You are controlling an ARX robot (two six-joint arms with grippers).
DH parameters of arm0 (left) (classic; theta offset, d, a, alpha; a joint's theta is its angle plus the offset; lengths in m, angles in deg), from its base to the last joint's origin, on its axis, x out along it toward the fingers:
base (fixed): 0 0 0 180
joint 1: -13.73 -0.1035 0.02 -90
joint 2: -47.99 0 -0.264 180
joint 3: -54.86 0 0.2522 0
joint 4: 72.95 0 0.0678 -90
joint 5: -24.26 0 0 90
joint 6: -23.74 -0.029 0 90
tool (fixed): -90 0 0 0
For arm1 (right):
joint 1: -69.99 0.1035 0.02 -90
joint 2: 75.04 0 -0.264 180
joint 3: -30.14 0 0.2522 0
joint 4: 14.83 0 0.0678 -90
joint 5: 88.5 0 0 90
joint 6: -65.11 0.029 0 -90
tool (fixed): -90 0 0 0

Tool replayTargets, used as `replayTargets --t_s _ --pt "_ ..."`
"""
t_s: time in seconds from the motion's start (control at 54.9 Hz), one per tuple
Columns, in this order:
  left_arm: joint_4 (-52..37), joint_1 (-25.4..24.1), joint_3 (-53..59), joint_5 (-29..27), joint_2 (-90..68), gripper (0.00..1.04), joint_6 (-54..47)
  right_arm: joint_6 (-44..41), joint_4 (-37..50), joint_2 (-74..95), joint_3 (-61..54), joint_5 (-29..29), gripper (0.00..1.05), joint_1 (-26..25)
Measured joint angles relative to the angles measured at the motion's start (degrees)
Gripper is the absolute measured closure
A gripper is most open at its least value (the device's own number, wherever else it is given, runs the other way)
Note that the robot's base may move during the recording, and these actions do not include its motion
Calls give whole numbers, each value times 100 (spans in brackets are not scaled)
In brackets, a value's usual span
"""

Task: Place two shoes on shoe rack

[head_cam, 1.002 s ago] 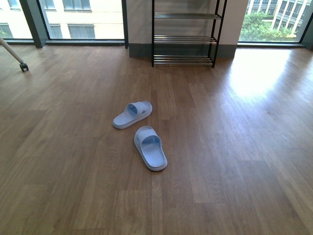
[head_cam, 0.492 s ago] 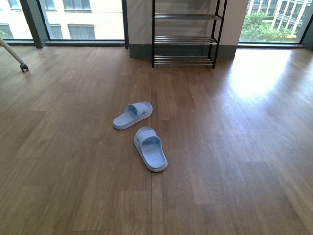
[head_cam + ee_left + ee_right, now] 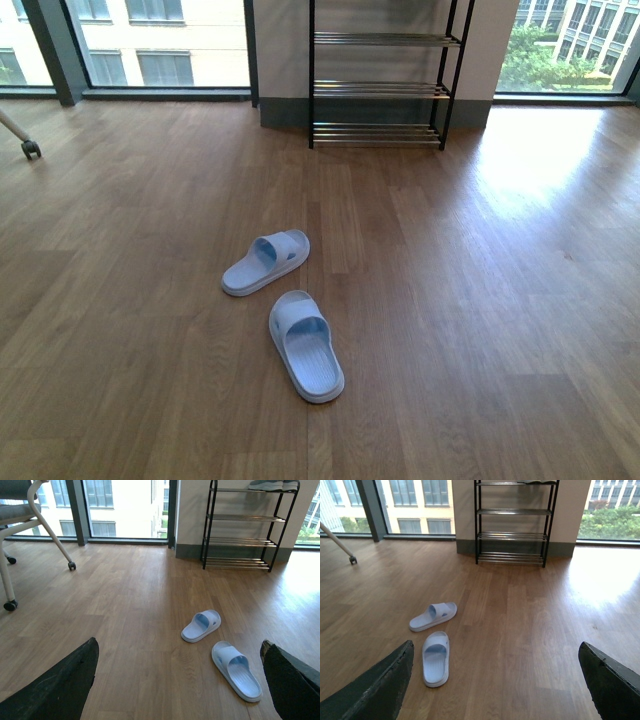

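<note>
Two light-blue shoes lie on the wooden floor, one farther off and angled, the other nearer. The black shoe rack with chrome bars stands against the far wall. In the left wrist view my left gripper is open above the floor, holding nothing, with the far slide ahead and the near slide beside one finger; grey sneakers sit on the rack's top tier. My right gripper is open and empty, with both slides off to one side. Neither gripper shows in the front view.
An office chair on castors stands at the far left by the windows; one castor shows in the front view. Tall windows and a grey-skirted wall pillar back the rack. Bare wooden floor lies between the slides and the rack.
The front view has shifted forward and slightly down: the slides and rack sit lower and larger in the frame. The slides keep their places on the floor.
</note>
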Motion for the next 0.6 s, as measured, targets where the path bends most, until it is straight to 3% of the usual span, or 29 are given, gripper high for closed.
replayTargets --t_s 0.601 --pt "-2 0 0 0 0 9 -2 0 0 4 0 0 9 0"
